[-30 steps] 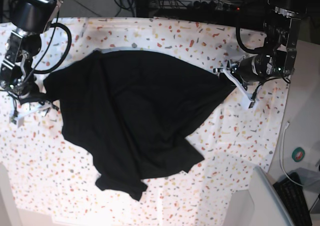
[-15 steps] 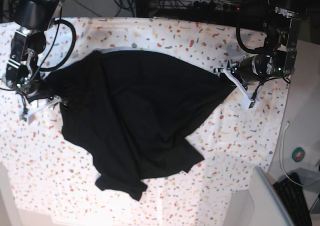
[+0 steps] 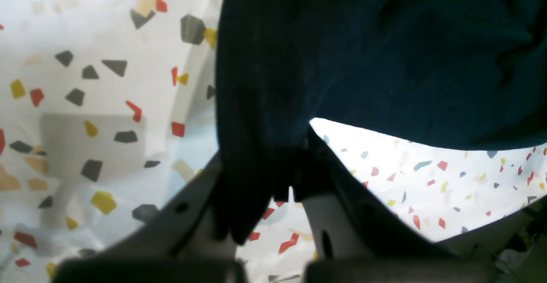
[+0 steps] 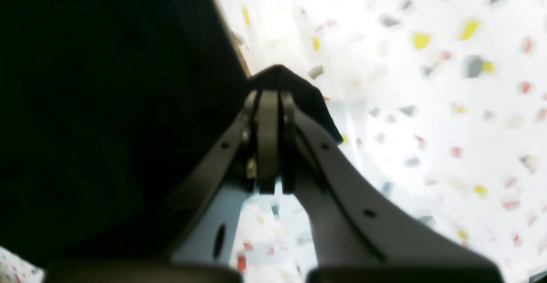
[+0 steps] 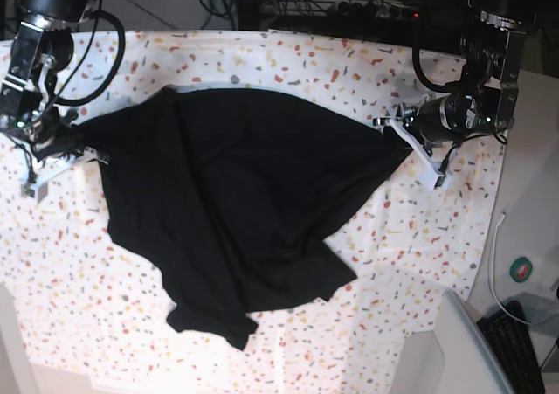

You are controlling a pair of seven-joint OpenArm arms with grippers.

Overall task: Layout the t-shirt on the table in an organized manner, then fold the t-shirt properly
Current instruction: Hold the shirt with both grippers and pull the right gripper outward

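Observation:
The black t-shirt (image 5: 236,202) lies rumpled across the middle of the speckled table (image 5: 410,245), stretched between its two side corners, with a loose flap hanging toward the front edge. At the shirt's right corner my left gripper (image 5: 404,143) is shut on the cloth; the left wrist view shows the dark t-shirt (image 3: 363,60) pinched between the left gripper's (image 3: 290,180) fingers. My right gripper (image 5: 68,149) is shut on the shirt's left corner. In the right wrist view, a black fold of the t-shirt (image 4: 107,103) pokes out past the closed tips of the right gripper (image 4: 269,103).
A green tape roll (image 5: 522,269) and a keyboard (image 5: 515,346) sit off the table at the right. A white cable (image 5: 496,263) runs along that edge. A grey panel (image 5: 450,350) stands at the front right corner. Cables and equipment line the back edge.
My right gripper went from open beside the shirt to shut on its left corner. The left arm stayed put.

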